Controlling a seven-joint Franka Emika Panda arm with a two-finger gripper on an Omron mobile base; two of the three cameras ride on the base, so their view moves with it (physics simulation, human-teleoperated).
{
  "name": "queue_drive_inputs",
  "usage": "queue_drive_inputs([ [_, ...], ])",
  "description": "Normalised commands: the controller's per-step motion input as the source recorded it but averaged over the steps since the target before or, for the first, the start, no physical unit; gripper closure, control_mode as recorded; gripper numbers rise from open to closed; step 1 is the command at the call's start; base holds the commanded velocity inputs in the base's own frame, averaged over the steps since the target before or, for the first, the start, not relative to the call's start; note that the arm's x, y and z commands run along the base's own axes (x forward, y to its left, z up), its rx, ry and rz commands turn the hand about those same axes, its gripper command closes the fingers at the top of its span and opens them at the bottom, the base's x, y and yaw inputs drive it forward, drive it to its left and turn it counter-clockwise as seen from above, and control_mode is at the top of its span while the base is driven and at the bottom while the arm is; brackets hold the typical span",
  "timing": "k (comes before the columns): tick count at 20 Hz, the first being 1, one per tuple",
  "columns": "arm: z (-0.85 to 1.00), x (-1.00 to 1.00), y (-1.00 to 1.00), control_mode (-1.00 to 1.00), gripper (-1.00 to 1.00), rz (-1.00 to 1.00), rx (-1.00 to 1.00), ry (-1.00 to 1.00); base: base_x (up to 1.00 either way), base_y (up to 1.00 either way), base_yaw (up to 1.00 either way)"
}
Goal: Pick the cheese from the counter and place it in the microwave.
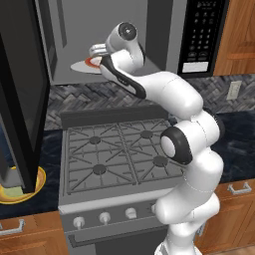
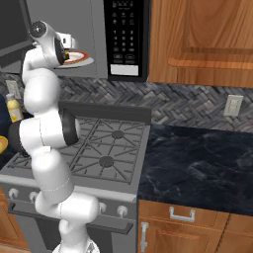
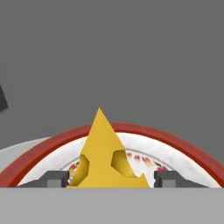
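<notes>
The two-finger gripper (image 3: 105, 179) is sitting open inside the big grey microwave (image 1: 164, 30), fingers at 3 and 9 o'clock of the yellow cheese wedge (image 3: 104, 151), which is resting on the red-rimmed white plate (image 3: 175, 146).

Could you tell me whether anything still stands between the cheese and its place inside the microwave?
Nothing visible does. The end effector is inside the open microwave, with the cheese between its fingertips, just above the red-rimmed plate.
</notes>
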Motion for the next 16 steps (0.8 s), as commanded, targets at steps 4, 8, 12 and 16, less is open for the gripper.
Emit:
queue_drive_inputs([
  [4, 0.0, 0.0, 0.0, -1.0, -1.0, -0.11, 0.0, -0.01, 0.0, 0.0, 0.0],
  [8, 0.07, 0.0, 0.0, -1.0, -1.0, -0.06, 0.0, -0.07, 0.0, 0.0, 0.0],
  [12, 0.3, -0.27, 0.0, -1.0, -1.0, -0.03, 0.01, -0.1, 0.0, 0.0, 0.0],
  [16, 0.12, -0.99, 0.0, -1.0, -1.0, -0.06, 0.05, -0.06, 0.0, 0.0, 0.0],
])
